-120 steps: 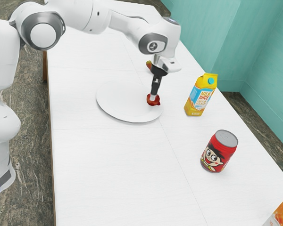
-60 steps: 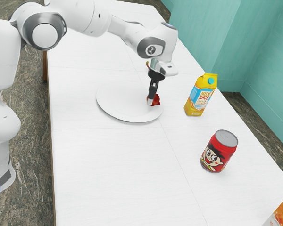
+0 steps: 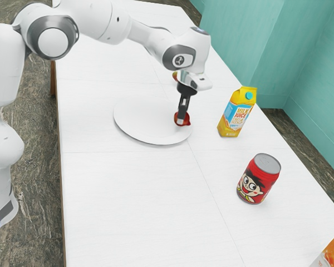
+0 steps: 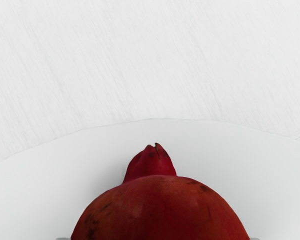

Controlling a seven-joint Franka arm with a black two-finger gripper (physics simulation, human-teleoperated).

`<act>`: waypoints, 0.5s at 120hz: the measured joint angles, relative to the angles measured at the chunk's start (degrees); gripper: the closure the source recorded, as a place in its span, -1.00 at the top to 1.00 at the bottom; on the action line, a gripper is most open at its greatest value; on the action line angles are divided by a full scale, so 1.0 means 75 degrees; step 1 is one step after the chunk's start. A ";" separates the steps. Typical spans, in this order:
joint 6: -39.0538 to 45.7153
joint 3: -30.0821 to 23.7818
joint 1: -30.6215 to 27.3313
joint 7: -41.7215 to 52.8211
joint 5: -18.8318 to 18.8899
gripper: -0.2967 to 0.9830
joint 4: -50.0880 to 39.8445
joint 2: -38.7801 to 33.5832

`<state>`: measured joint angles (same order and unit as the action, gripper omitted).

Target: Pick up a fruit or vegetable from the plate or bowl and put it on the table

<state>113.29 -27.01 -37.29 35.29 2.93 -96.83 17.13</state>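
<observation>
The pomegranate (image 4: 160,210) lies on the plate (image 3: 136,129), crown toward the rim. The gripper (image 3: 181,121) is down at it, partly covering it; whether it is spread or pinching I cannot tell. Beyond the plate's rim, toward the exterior view's right, stand the Milk Juice carton (image 3: 237,114) and, farther from the plate, a red can (image 3: 259,181).

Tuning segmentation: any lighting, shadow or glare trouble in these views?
Exterior view: soft, even light; thin shadow under the rim of the plate, otherwise white on white against the table. Wrist view: rim only faintly outlined; soft shading beside the pomegranate, no harsh glare on its skin.
</observation>
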 joint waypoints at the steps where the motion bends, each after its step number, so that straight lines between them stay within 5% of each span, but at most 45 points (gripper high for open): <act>1: 0.0002 -0.0003 0.0004 -0.0002 0.0003 0.02 0.0001 -0.0009; 18: -0.0083 -0.0272 0.0199 -0.0115 0.0168 -0.07 0.0140 -0.0381; 44: -0.1378 -0.2795 0.0505 -0.1019 0.1277 -0.10 0.1243 -0.0415; 60: -0.1987 -0.3120 0.0496 -0.1709 0.1383 -0.10 0.0960 -0.0227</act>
<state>98.39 -50.41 -33.57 22.47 13.31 -89.63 15.43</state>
